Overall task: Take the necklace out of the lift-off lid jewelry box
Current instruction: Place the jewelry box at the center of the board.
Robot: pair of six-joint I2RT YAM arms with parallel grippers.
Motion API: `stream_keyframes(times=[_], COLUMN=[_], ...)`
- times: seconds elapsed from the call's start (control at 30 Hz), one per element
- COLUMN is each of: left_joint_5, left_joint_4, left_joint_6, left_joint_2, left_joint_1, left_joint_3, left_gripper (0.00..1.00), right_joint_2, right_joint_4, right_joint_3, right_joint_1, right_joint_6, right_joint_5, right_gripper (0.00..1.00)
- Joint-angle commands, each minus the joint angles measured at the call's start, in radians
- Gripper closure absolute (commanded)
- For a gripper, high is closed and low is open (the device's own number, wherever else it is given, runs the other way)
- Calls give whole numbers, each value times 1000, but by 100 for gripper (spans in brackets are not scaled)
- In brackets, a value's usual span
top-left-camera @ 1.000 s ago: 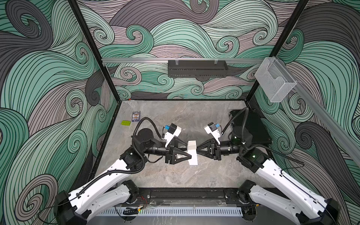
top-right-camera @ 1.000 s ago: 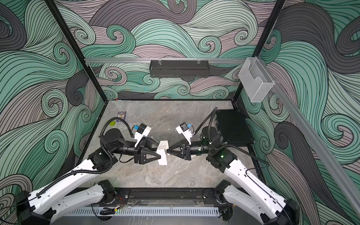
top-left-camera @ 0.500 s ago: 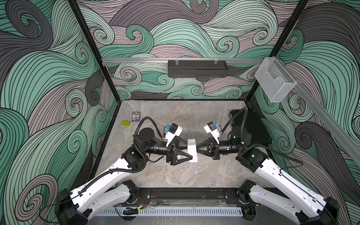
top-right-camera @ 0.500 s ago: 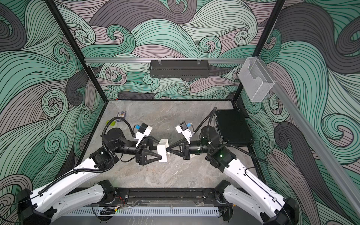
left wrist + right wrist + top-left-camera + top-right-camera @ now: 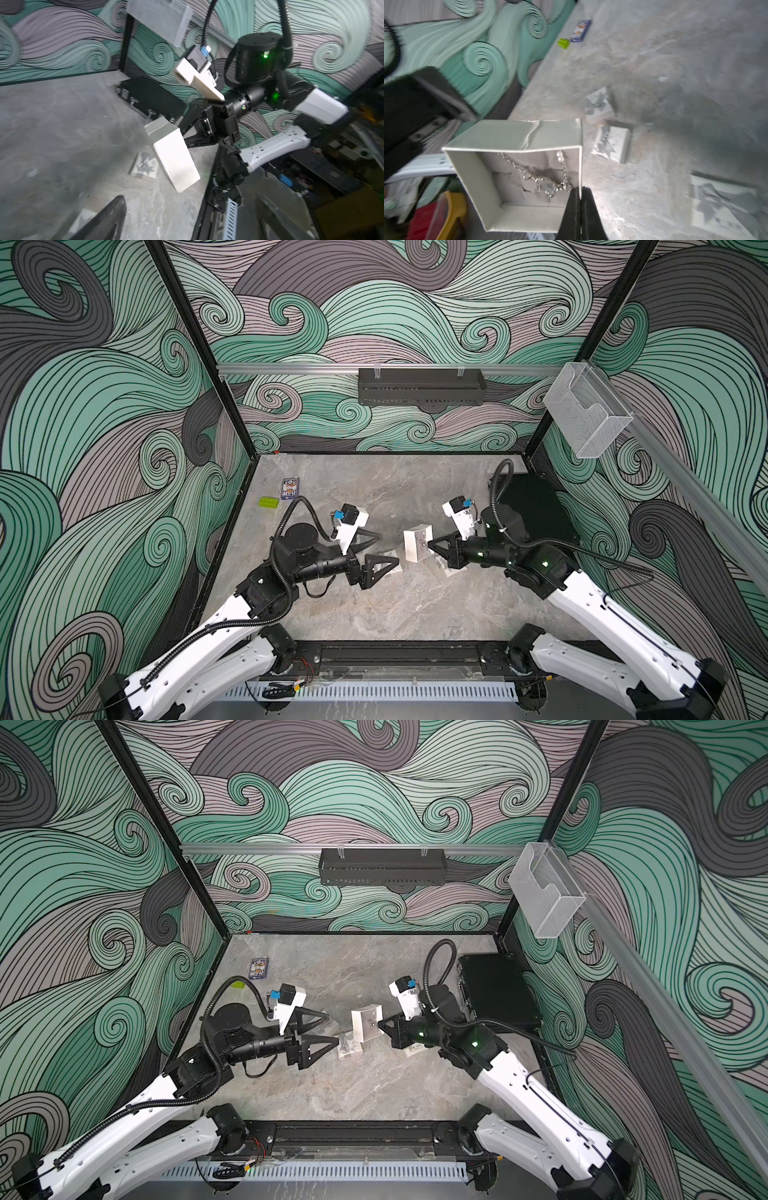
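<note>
The right gripper (image 5: 581, 192) is pinched tight on one side wall of the open white jewelry box (image 5: 512, 135), holding it tilted above the table (image 5: 374, 614). The necklace (image 5: 548, 185) lies inside on the grey insert, its silver chain bunched just beside the clamped fingertips; the right wrist view shows it large, the top views small. Both top views show the box's pale outside, and the left wrist view shows its closed underside. The left gripper (image 5: 388, 549) faces the box with its jaws spread wide, near but not touching. White pieces with a grey print (image 5: 349, 1048) lie on the table below. Farther off are a black case (image 5: 536, 506), a green block (image 5: 269, 502) and a blue pack (image 5: 289, 488) whose print is too small to read.
</note>
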Motion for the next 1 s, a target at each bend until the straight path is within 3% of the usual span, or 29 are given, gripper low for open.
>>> stream_keyframes(times=[0.0,0.2,0.43,0.77,0.97], left_joint_5=[-200,-243,-242,-200,-167], left_joint_4=[-104,-65,-46,-6,-5], left_joint_6=[47,31,35,48,45], left_joint_2=[6,26,60,113,148], left_joint_1=[9,8,8,8,9], left_joint_3=[-25,-81,-114,-168,-165], left_gripper=[6,9,11,13,15], right_joint_2=[77,248,378,449,463], right_joint_4=[-105,-115,-67,-42,-67], right_joint_3=[-15,-48,-89,-91,-82], right_joint_1=[-5,-6,-5,4,12], right_joint_6=[-26,-28,-12,-8,-13], right_joint_5=[210,310,266,199,213], right_gripper=[100,100,100,100,87])
